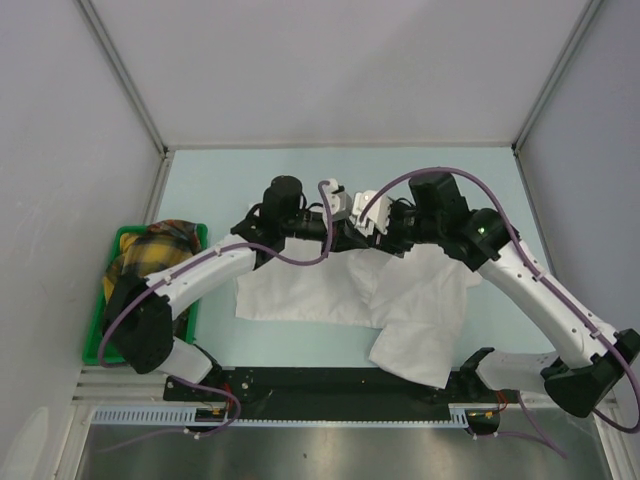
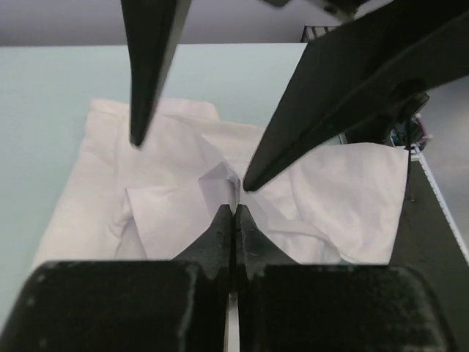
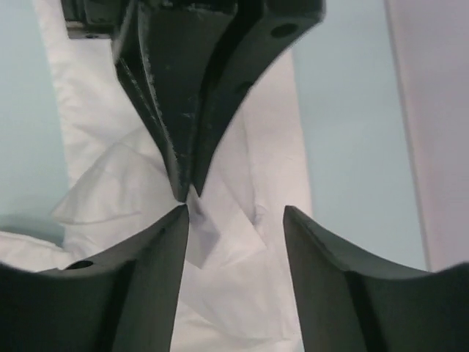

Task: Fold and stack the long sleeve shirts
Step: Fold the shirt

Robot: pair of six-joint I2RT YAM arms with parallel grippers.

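One white, wrinkled long sleeve shirt [image 1: 330, 295] lies partly folded on the pale green table, with a flap hanging toward the near edge. My two grippers meet above its far edge. The left gripper [image 1: 345, 228] [image 2: 234, 211] is shut, pinching a raised peak of the shirt's cloth [image 2: 220, 180] at its tips. The right gripper [image 1: 362, 232] [image 3: 234, 213] faces it, open. Its fingers [image 3: 146, 271] straddle the same peak [image 3: 220, 227] without gripping it. In the left wrist view the right gripper's fingers [image 2: 150, 73] reach down from the top.
A green bin [image 1: 95, 335] at the table's left edge holds a yellow plaid cloth [image 1: 150, 250]. White walls close in the left, far and right sides. A black rail [image 1: 330, 385] runs along the near edge between the arm bases.
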